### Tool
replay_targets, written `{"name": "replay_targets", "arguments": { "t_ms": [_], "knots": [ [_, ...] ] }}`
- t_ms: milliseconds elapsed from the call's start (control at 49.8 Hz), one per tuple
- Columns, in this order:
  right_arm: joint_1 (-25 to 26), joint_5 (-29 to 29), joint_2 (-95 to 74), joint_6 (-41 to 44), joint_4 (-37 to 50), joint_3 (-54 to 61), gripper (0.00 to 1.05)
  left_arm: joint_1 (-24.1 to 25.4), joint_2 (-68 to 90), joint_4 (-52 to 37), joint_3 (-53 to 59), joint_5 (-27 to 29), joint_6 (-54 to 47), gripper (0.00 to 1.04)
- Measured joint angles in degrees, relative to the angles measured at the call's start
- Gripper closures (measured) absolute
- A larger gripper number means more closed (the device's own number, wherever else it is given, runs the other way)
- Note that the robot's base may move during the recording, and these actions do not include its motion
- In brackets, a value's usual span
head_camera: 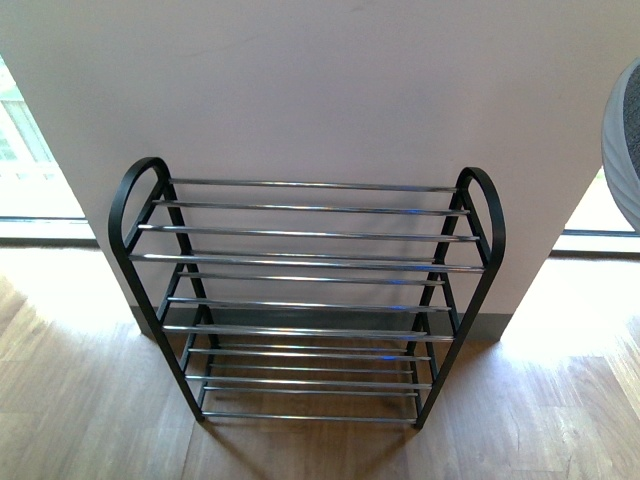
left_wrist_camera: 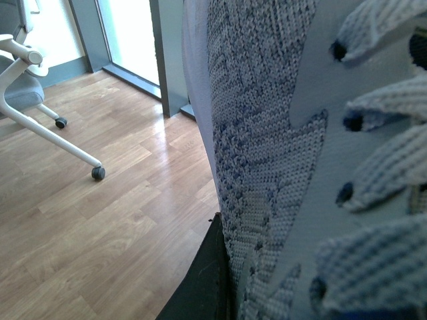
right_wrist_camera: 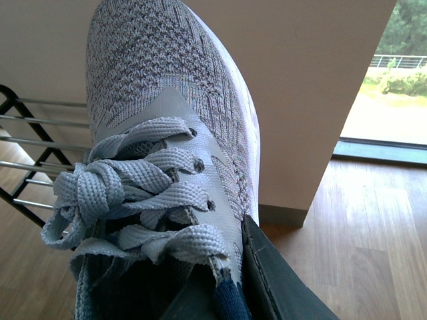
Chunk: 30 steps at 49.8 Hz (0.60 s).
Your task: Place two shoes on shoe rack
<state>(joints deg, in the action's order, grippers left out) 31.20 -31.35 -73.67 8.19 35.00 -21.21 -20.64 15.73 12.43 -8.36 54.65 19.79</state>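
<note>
Left-held sneaker [left_wrist_camera: 267,167] is pinched by the left fingers [left_wrist_camera: 205,283], right-held sneaker [right_wrist_camera: 167,120] by the right fingers [right_wrist_camera: 270,280]. The empty shoe rack [head_camera: 300,258] lies ahead of and below the fingers. Risk: thin bars, wide gaps. A sole released tilted could be dropped through.

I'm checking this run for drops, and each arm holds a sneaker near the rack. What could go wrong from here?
1. The shoe rack offers only thin, spaced bars. A sneaker set down tilted could tip, or poke its toe between them.
2. The right sneaker has loose lace loops hanging to one side, and they might snag a bar.
3. The left sneaker fills its wrist view and no rack shows there, so its placement may be misjudged.
</note>
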Motion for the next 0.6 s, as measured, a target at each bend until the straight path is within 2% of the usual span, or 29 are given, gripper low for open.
{"name": "replay_targets", "arguments": {
  "t_ms": [602],
  "knots": [
    [0.0,-0.02,0.0,-0.02,0.0,0.0,1.03,0.0,0.0,0.0,0.0,0.0,0.02,1.01]
  ]
}}
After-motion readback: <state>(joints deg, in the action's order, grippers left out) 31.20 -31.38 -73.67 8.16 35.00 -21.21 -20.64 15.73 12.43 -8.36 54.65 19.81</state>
